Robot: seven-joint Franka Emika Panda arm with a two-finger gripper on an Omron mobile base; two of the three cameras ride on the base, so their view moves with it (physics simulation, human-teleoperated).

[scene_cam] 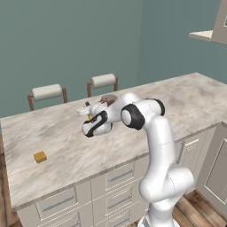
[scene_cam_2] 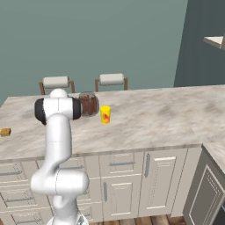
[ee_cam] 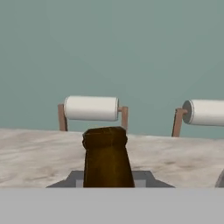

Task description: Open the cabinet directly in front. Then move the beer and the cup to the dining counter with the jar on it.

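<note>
Tool clamps the slim dark brown glass bottle; lower it upright onto the beige marble counter, clear of the yellow cup.

The yellow cup stood upright on the marble counter just beside the glass jar, with the brown bottle near.

Counts at this moment:
- Dining counter: one.
- Cup, yellow: one.
- Jar, clear glass: one.
- Beer, brown bottle: one.
- Chairs with white roll-shaped backrests, behind the counter: two.
- Small orange-yellow block on the counter: one.
</note>
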